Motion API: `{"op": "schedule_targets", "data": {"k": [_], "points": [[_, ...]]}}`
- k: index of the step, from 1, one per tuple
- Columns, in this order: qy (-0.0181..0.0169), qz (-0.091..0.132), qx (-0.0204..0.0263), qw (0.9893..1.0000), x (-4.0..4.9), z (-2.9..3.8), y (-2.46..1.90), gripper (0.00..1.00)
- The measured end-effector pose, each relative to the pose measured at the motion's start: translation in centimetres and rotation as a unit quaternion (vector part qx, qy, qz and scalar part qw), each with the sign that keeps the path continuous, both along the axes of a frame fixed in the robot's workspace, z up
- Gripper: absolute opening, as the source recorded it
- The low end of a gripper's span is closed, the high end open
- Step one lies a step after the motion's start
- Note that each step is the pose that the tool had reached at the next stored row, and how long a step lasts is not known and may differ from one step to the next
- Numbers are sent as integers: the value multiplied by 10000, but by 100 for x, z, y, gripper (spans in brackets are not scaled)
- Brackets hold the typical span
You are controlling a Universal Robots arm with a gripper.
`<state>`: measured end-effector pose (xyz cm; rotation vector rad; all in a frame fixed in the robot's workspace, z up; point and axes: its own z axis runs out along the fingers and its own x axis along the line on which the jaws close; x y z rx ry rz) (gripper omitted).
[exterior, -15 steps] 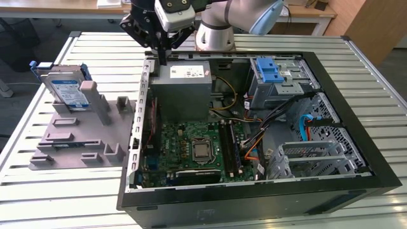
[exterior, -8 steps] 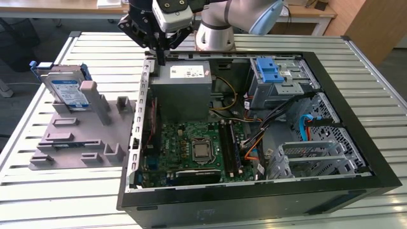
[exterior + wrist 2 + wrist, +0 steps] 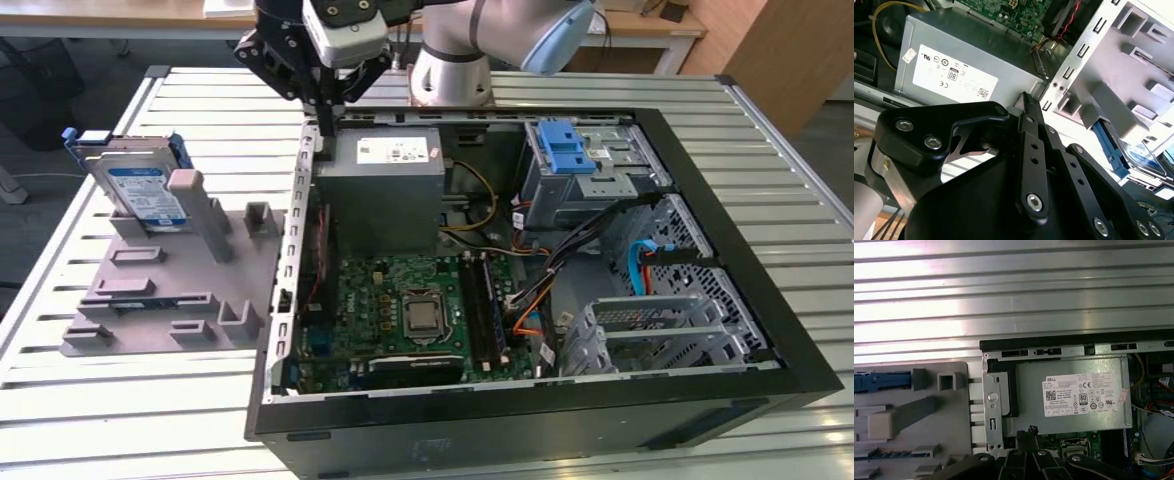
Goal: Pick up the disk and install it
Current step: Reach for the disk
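Behind fixture post [image 3: 184, 200], disk [image 3: 138, 190] partly hidden.

You see a slatted metal table [image 3: 200, 92] carrying an open computer case [image 3: 534, 422] and, just beside it on the exterior view's left, a grey fixture tray [image 3: 150, 300].
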<state>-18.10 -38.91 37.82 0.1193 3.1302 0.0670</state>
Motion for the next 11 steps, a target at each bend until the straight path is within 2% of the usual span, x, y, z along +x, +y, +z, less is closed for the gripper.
{"op": "schedule_targets", "data": {"k": [5, 11], "points": [[0, 0, 0, 10000, -61, -3, 13, 11], [1, 1, -1, 10000, -92, -5, 15, 11]]}}
